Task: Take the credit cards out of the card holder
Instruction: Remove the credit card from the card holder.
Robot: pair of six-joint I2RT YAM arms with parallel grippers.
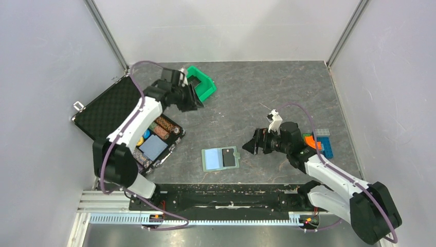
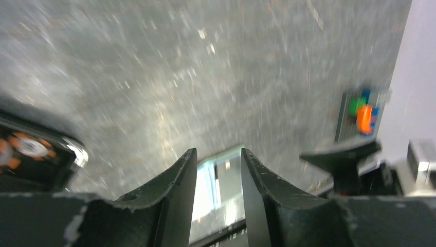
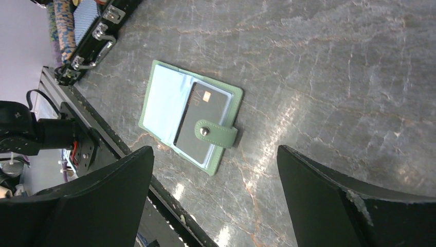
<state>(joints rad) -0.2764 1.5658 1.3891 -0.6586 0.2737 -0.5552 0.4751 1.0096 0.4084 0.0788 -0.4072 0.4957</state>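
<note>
The card holder (image 1: 212, 159) lies spread open on the table near the front edge, with a light blue left panel. One dark credit card (image 1: 229, 158) sits in its right half under the closing tab. The right wrist view shows the holder (image 3: 163, 100), the card (image 3: 201, 117) and the tab (image 3: 221, 135). My right gripper (image 1: 250, 146) is open wide and empty, just right of the holder and low (image 3: 214, 150). My left gripper (image 1: 195, 99) is open and empty, raised far back by the green bin. Its blurred wrist view shows the holder (image 2: 220, 177) between the fingers (image 2: 219, 152).
An open black case (image 1: 109, 105) with poker chips (image 1: 163, 127) stands at the left. A green plastic bin (image 1: 204, 82) sits at the back. Coloured toy bricks (image 1: 320, 142) lie right of my right arm. The metal rail (image 1: 221, 193) runs along the front.
</note>
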